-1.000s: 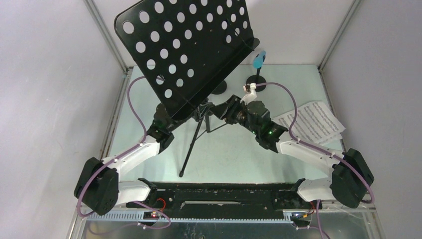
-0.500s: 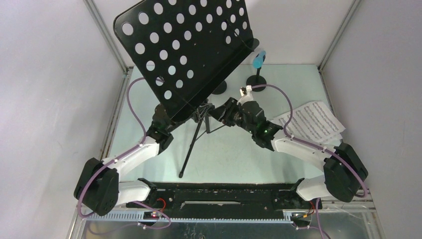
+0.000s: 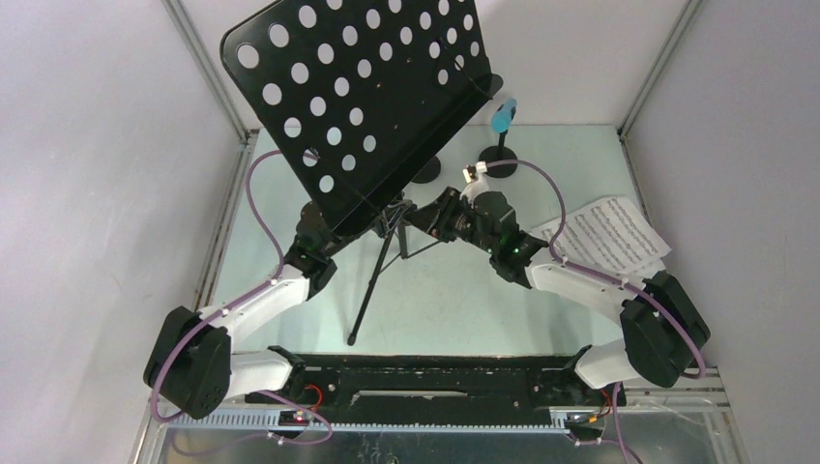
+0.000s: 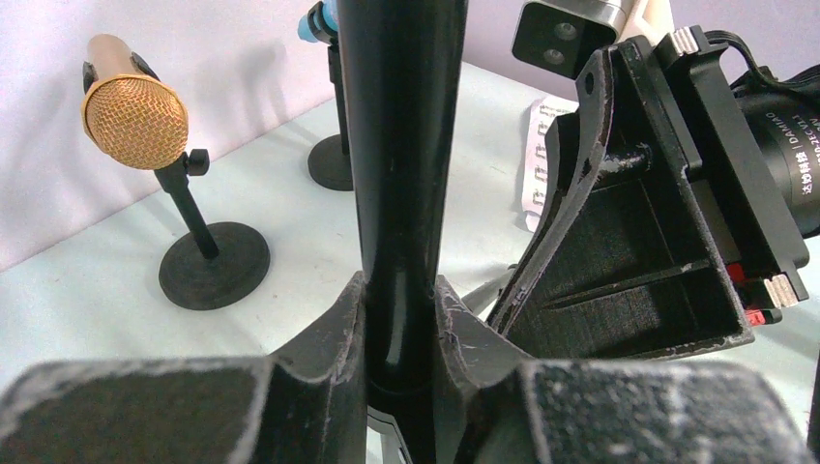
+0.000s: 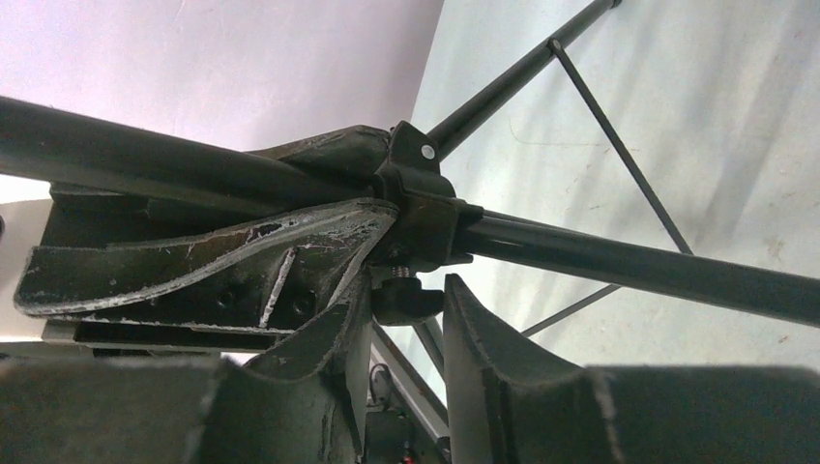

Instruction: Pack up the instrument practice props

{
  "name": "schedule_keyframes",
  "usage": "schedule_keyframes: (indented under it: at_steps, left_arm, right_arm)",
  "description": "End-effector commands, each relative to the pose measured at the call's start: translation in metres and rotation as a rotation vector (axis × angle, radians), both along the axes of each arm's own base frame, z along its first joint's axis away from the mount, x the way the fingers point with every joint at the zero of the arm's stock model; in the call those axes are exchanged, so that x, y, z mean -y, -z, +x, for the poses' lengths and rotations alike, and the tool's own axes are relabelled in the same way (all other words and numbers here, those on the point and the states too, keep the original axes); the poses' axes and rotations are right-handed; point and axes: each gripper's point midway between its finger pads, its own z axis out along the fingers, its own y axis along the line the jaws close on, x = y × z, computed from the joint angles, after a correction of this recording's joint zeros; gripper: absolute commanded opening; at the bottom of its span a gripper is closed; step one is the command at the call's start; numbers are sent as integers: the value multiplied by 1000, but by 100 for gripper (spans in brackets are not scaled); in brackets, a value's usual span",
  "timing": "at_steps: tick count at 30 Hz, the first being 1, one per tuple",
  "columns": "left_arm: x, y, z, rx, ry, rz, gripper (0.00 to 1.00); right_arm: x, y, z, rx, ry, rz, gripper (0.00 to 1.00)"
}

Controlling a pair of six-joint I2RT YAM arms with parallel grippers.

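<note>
Sheet music (image 3: 604,237) R of rack (image 3: 358,97)

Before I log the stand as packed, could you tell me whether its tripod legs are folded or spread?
Spread: the tripod legs angle outward from the hub, with thin braces extended.

A pale green table (image 3: 454,300) is shown; the black tripod music rack (image 3: 372,280) is stood on it near the middle, its thin legs spread over the surface; white sheet-music pages (image 3: 609,237) are laid flat and overlapping toward the right side; a black round-based holder (image 3: 499,160), topped by a light-blue toy microphone (image 3: 502,114), is stood at the far side; a second round-based holder (image 4: 214,264), topped by a tan toy microphone (image 4: 133,116), is set to its left, apart from it and from the pages; a black mounting rail (image 3: 435,372) is fixed along the near edge.
</note>
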Motion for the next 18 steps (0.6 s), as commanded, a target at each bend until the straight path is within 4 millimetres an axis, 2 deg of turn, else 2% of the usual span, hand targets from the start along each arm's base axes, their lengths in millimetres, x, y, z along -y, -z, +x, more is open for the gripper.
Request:
schedule_keyframes:
  at_steps: [1, 8, 14, 18]
  left_arm:
    - [8, 106, -53, -332, 178, 184, 5]
    - [8, 108, -53, -338, 185, 194, 5]
    - [9, 109, -53, -343, 187, 193, 5]
    - [8, 109, -53, -340, 182, 195, 5]
  right_arm:
    - [-2, -5, 7, 150, -37, -48, 0]
    - [-13, -4, -3, 610, -153, -462, 0]
    - [-22, 15, -16, 1036, -289, -885, 0]
    - [-25, 26, -19, 1236, -334, -1150, 0]
